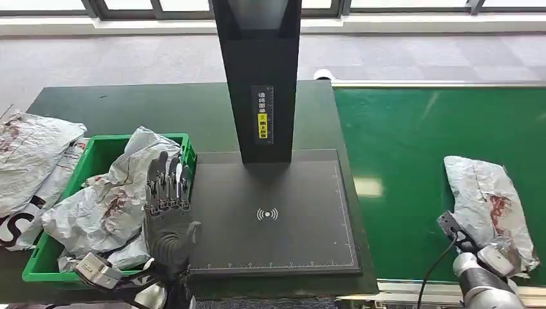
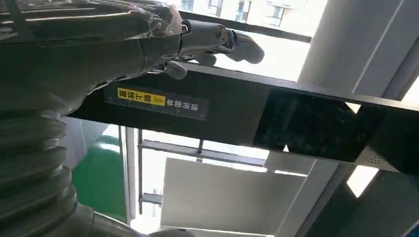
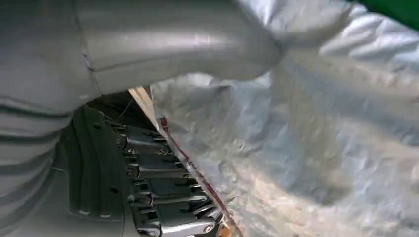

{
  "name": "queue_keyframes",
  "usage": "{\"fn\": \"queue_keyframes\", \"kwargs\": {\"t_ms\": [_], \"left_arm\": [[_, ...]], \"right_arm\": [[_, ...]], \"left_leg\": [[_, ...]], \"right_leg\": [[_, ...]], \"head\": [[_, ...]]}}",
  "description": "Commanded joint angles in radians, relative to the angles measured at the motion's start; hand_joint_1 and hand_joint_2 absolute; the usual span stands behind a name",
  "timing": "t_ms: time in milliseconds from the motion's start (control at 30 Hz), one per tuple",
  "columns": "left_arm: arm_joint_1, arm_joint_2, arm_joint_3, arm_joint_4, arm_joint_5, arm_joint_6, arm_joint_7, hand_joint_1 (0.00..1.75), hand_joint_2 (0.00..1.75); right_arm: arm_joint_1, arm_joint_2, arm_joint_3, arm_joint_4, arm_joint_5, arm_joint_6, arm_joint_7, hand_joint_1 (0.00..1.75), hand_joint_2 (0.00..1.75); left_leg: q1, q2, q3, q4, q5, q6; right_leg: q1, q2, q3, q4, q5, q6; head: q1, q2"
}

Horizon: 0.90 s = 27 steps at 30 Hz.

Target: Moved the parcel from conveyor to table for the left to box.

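A crumpled grey parcel (image 1: 488, 196) with red marks lies on the green conveyor (image 1: 405, 154) at the right. My right hand (image 1: 497, 255) is at the parcel's near end. In the right wrist view its thumb (image 3: 173, 44) lies on top of the parcel (image 3: 321, 128) and its fingers (image 3: 163, 197) reach under the edge, so it grips the parcel. My left hand (image 1: 169, 187) stands upright beside the green box (image 1: 187, 147), fingers apart and holding nothing. The left wrist view shows the same hand (image 2: 207, 37) against the black column (image 2: 237, 113).
The green box holds several grey parcels (image 1: 109, 206), and more parcels (image 1: 32, 154) lie on the table to its left. A black scanner pad (image 1: 277, 219) with a tall black column (image 1: 261, 77) stands between the box and the conveyor.
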Motion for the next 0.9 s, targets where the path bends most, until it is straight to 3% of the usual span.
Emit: {"fn": "queue_keyframes", "kwargs": {"t_ms": [33,533,600,700,767,833,900], "left_arm": [[-0.009,0.021,-0.003,0.033,-0.011,-0.01,-0.04,0.0,1.75],[0.008,0.015,0.008,0.017,-0.021,-0.001,-0.04,0.0,1.75],[0.027,0.009,0.018,0.001,-0.027,0.008,-0.04,0.0,1.75],[0.042,-0.002,0.042,-0.008,-0.039,0.006,-0.04,0.0,1.75],[0.038,-0.009,0.054,-0.006,-0.042,0.005,-0.04,0.0,1.75],[0.044,-0.01,0.057,-0.024,-0.063,0.022,-0.04,0.0,1.75],[0.054,-0.009,0.061,-0.036,-0.065,0.023,-0.04,0.0,1.75]], "right_arm": [[-0.022,0.028,-0.001,0.037,0.056,0.014,-0.04,1.75,1.75],[-0.032,0.04,0.006,0.028,0.081,-0.035,-0.067,1.75,1.75],[-0.045,0.067,0.004,0.008,0.077,-0.193,-0.152,1.75,1.75],[-0.066,0.158,-0.03,-0.042,-0.015,-0.421,-0.459,1.75,1.75],[-0.05,0.228,-0.014,-0.095,-0.062,-0.5,-0.594,1.75,1.75],[0.016,0.328,0.04,-0.21,-0.095,-0.539,-0.664,1.75,1.75],[0.111,0.403,0.126,-0.337,-0.11,-0.541,-0.694,1.75,1.75]], "left_leg": [[0.001,0.003,0.002,-0.002,0.0,0.0],[0.001,0.004,0.002,-0.002,0.0,0.0],[0.001,0.004,0.002,-0.002,0.0,0.0],[0.0,0.009,0.001,-0.001,-0.001,0.0],[0.0,0.008,-0.008,0.0,-0.001,-0.001],[0.002,0.014,-0.006,-0.003,-0.001,-0.002],[0.003,0.009,-0.001,-0.004,-0.001,-0.002]], "right_leg": [[0.001,0.002,0.002,-0.003,0.001,-0.001],[0.001,0.003,0.002,-0.002,0.001,-0.001],[0.001,0.003,0.002,-0.003,0.002,-0.001],[0.001,0.008,0.0,0.0,0.002,-0.001],[0.0,0.008,-0.001,0.0,0.002,-0.001],[0.002,0.013,-0.001,-0.003,0.004,-0.002],[0.003,0.009,-0.001,-0.003,0.003,-0.002]], "head": [[0.0,0.0],[0.0,0.0],[0.0,0.0],[0.0,0.0],[0.0,0.0],[0.0,0.0],[0.0,0.0]]}}
